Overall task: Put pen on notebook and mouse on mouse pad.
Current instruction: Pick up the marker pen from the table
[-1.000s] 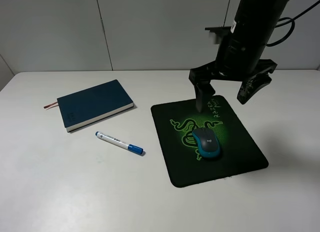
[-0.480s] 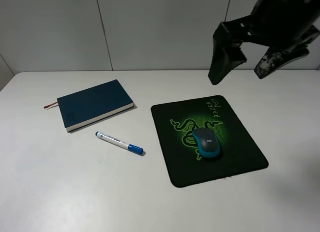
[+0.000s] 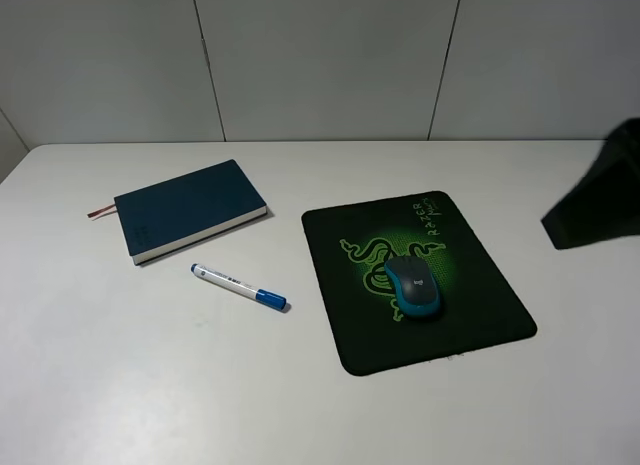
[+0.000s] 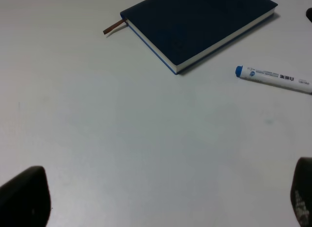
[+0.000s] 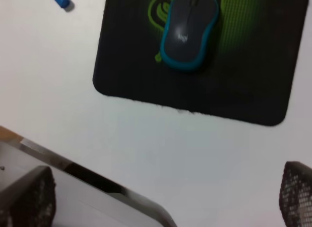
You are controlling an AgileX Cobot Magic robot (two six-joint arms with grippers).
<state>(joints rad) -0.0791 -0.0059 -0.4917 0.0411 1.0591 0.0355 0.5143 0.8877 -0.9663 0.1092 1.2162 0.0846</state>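
The mouse (image 5: 189, 30) sits on the mouse pad (image 5: 243, 85), well inside its edges, out ahead of my right claw (image 5: 161, 200); I see bare pad all round it. The pen (image 4: 273, 78) lies flat on the tabletop (image 4: 122, 139), near the notebook (image 4: 195, 24) but apart from it, ahead of my left claw (image 4: 163, 202); the notebook lies closed, its ribbon bookmark (image 4: 114, 27) poking out of one end. Open tabletop runs between pen and pad, and between each claw and its things; the tabletop's edge shows close under the right claw. Both claws hang spread wide, fingertips far apart, gripping nothing and touching nothing.
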